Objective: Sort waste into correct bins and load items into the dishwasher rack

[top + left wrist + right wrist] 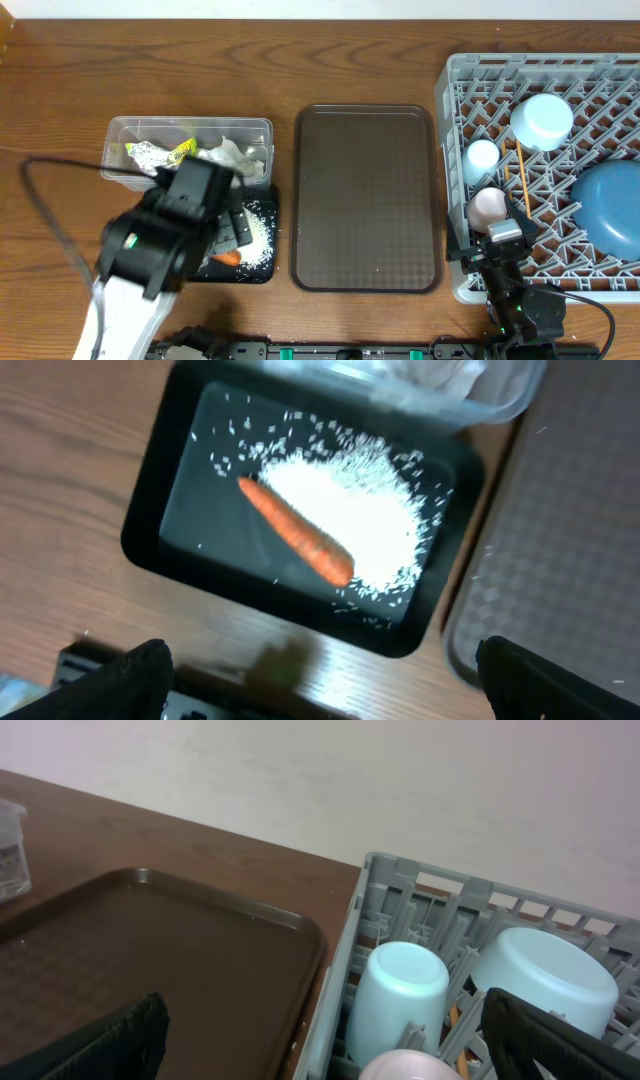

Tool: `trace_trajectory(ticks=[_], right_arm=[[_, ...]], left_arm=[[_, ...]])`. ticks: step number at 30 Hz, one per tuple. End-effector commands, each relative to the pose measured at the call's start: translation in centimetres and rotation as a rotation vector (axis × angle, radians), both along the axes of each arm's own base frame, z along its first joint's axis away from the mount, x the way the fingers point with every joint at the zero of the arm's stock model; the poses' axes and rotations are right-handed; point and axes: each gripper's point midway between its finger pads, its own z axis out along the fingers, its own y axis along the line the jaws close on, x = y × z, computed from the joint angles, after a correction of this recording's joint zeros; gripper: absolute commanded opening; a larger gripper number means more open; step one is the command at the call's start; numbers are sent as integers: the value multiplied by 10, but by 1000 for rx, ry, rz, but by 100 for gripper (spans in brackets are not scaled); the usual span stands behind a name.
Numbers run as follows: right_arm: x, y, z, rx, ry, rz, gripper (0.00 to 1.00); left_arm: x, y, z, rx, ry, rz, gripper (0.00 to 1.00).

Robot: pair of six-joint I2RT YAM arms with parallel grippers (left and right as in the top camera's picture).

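The orange carrot lies on white rice scraps in the black tray, just in front of the clear tub, which holds tissues and a foil wrapper. My left gripper hangs open above the tray, with nothing between its fingers. The grey dishwasher rack holds the white bowl, light blue cup, pink cup, blue plate and chopsticks. My right gripper stands open and empty at the rack's front left corner.
A large brown serving tray lies between the bins and the rack. In the overhead view the left arm covers part of the black tray. A black cable loops over the table at the left.
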Motion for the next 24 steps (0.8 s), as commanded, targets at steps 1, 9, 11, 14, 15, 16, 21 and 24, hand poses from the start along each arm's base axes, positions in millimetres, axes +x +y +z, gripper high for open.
trace_trajectory(ticks=[1, 9, 11, 14, 15, 16, 21, 24], right_arm=[[0, -1, 0, -7, -3, -3, 99], [0, -1, 0, -7, -3, -3, 99], [0, -1, 0, -7, -3, -3, 99], [0, -1, 0, -7, -3, -3, 99], [0, -1, 0, -7, -3, -3, 99], [0, -1, 0, -7, -3, -3, 99], [0, -1, 0, -7, -3, -3, 99], [0, -1, 0, -7, -3, -3, 99]], left_arm=[[-14, 8, 20, -26, -113, 7, 100], [-55, 23, 46, -89, -299, 10, 98], [-63, 26, 50, -101, -335, 10, 98], [-63, 26, 67, -147, -460, 11, 98], [-61, 24, 76, -172, -519, 9, 98], [-57, 22, 87, -200, -581, 4, 98], [-41, 4, 123, -339, -825, -43, 98], [-28, -8, 129, -405, -929, -79, 98]])
